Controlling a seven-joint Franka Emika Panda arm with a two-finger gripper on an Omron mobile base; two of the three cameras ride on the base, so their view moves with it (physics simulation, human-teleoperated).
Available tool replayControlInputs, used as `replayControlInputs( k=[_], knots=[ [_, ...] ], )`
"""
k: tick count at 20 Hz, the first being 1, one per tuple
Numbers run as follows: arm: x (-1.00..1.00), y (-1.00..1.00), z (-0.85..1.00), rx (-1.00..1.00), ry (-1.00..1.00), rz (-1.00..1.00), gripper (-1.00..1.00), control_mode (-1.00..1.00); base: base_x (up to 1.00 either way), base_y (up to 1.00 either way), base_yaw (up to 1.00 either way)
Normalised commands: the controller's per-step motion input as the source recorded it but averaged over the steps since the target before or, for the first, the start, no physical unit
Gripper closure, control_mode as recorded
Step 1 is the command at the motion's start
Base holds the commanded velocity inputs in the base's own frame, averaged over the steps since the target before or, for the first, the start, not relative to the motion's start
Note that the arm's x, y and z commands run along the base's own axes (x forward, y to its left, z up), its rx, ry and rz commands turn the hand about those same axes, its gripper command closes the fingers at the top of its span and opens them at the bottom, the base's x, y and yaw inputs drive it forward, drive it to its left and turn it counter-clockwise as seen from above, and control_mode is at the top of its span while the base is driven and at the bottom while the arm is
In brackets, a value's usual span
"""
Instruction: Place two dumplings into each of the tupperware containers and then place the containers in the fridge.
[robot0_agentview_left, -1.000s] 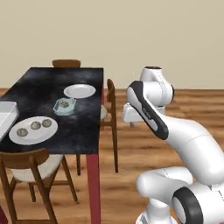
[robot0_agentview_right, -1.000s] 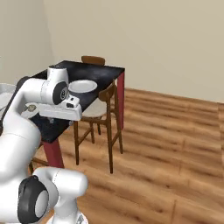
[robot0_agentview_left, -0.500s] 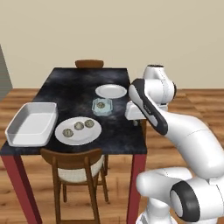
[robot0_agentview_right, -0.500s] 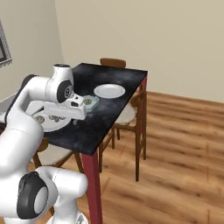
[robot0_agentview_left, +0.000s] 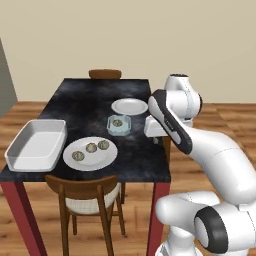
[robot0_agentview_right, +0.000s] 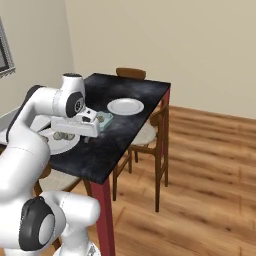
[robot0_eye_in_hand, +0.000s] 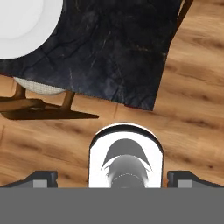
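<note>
The dark marbled rectangular surface (robot0_agentview_left: 95, 107) is laid out as a loading station. Three small olive-brown lumpy dumplings (robot0_agentview_left: 91, 148) are kept together on a round white flat plate (robot0_agentview_left: 90, 161) near the front edge, within easy reach for picking. Just behind that plate stands the small pale blue translucent container with cut corners (robot0_agentview_left: 119, 125), and one dumpling (robot0_agentview_left: 118, 121) appears to lie inside it, though a second cannot be ruled out at this size. The larger deep white rectangular container (robot0_agentview_left: 36, 144) sits at the left front corner, apparently empty. A second round white plate (robot0_agentview_left: 129, 106), bare, lies further back.

The pincer (robot0_eye_in_hand: 112, 180) is carried above the floor, just short of the front right corner of the surface, with its two dark tips set wide apart and nothing between them, presumably ready for a first reach toward the dumplings.

Counted: two containers, two plates, at least four dumplings, three wooden chairs (robot0_agentview_left: 87, 200). Only a grey edge at far left may belong to the fridge (robot0_agentview_left: 5, 80).
</note>
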Motion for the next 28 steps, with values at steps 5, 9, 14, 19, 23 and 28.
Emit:
replayControlInputs(
  k=[5,9,14,19,23,28],
  knots=[
    [0.00,0.00,0.00,0.00,0.00,0.00,-1.00,1.00,0.30,0.07,0.01],
    [0.11,0.00,0.00,0.00,0.00,0.00,-1.00,-1.00,0.00,0.00,0.00],
    [0.98,0.66,-0.03,0.00,0.00,0.14,-1.00,-1.00,0.00,0.00,0.00],
    [1.00,0.98,-0.18,0.00,0.01,0.15,-1.00,-1.00,0.00,0.00,0.00],
    [1.00,0.99,-0.53,0.00,0.02,0.05,-1.00,-1.00,0.00,0.00,0.00],
    [0.84,0.44,-0.67,0.00,0.00,0.00,-1.00,-1.00,0.00,0.00,0.00]
  ],
)
